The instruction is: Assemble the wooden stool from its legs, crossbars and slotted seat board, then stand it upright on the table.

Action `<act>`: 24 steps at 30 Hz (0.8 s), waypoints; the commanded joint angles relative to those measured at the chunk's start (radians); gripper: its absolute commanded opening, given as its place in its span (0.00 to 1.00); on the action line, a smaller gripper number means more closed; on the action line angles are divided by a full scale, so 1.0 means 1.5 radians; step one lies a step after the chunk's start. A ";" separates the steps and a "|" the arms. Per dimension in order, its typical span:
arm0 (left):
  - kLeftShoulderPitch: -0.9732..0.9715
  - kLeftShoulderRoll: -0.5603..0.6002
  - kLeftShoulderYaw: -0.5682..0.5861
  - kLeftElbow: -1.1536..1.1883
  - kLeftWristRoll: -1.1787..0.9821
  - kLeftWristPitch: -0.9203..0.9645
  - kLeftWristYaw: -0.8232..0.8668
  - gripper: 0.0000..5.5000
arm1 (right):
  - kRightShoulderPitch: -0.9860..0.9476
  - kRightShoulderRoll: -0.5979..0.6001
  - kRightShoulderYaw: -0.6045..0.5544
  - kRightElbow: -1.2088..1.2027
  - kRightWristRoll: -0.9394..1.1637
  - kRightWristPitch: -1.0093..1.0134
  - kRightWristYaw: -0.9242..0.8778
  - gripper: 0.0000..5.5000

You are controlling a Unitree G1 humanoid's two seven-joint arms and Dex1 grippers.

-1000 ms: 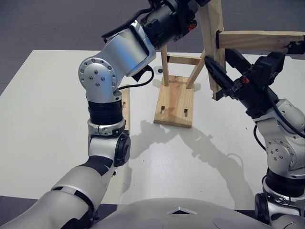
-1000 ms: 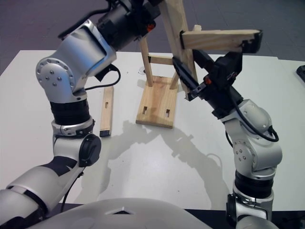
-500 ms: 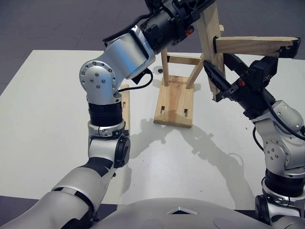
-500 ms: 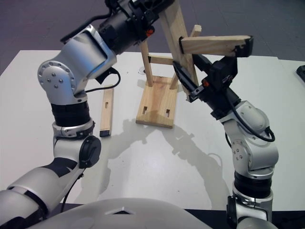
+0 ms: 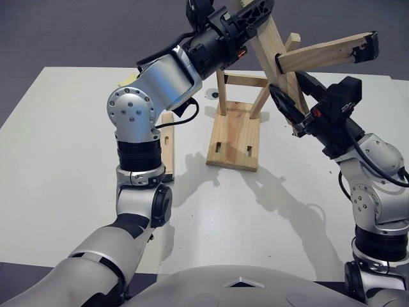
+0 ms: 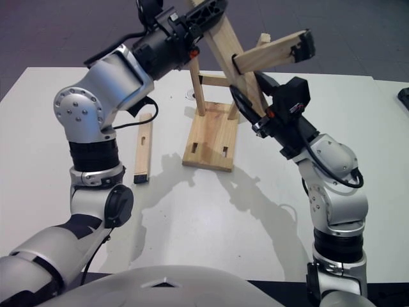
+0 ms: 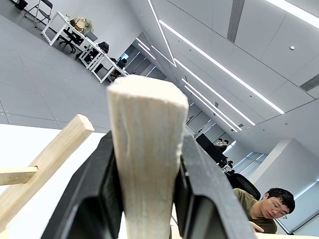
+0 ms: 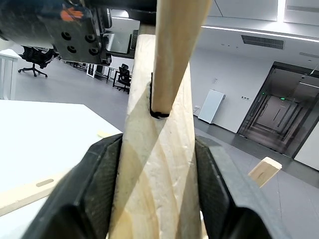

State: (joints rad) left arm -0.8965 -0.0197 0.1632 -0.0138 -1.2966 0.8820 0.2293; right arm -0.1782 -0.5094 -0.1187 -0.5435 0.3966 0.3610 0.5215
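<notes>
Held leg: a pale, square-section wooden leg (image 5: 270, 43) is in the air above the far side of the white counter (image 5: 64, 160). Its long axis is steeply tilted, with the upper end leaning to the robot's left.
Held crossbar: a pale wooden bar (image 5: 319, 52) is seated in a slot partway along the held leg. It points to the robot's right and slightly upward, and its free end is dark.
Left gripper (image 5: 254, 11): its black fingers (image 7: 94, 199) are closed flat against two opposite faces of the leg's upper end.
Right gripper (image 5: 294, 105): its black fingers (image 8: 99, 189) are clamped on the leg's lower end, just below the crossbar joint.
Seat board (image 5: 233, 137): a pale rectangular wooden board lies flat on the counter below the held leg. Two slots near its front edge are open.
Standing frame: two slim wooden legs (image 5: 220, 89) rise from the board's far end, joined by a short rail (image 5: 246, 80).
Loose bar (image 6: 144, 150): a slotted wooden strip lies flat on the counter to the board's left, its long axis running near to far.
</notes>
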 commanded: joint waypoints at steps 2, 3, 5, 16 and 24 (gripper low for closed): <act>0.009 -0.005 0.007 0.012 0.026 -0.014 -0.020 0.19 | 0.012 -0.034 0.028 0.010 -0.037 -0.018 0.032 0.57; 0.012 -0.004 0.010 0.013 0.033 -0.019 -0.023 0.19 | 0.017 -0.038 0.031 0.012 -0.042 -0.022 0.038 0.59; 0.017 0.001 0.014 0.014 0.055 -0.032 -0.034 0.19 | 0.029 -0.048 0.034 0.018 -0.050 -0.030 0.051 0.65; 0.135 0.139 0.069 -0.170 0.146 -0.052 -0.081 0.19 | 0.182 -0.115 -0.150 0.118 0.036 -0.013 0.142 0.95; 0.267 0.110 0.066 -0.322 0.188 -0.121 -0.039 0.19 | 0.132 -0.076 0.028 0.237 -0.212 0.046 -0.069 0.98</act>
State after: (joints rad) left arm -0.5484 0.1763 0.2843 -0.4520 -1.0531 0.7411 0.1449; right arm 0.0074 -0.6384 -0.1714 -0.2035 0.1527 0.4342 0.4342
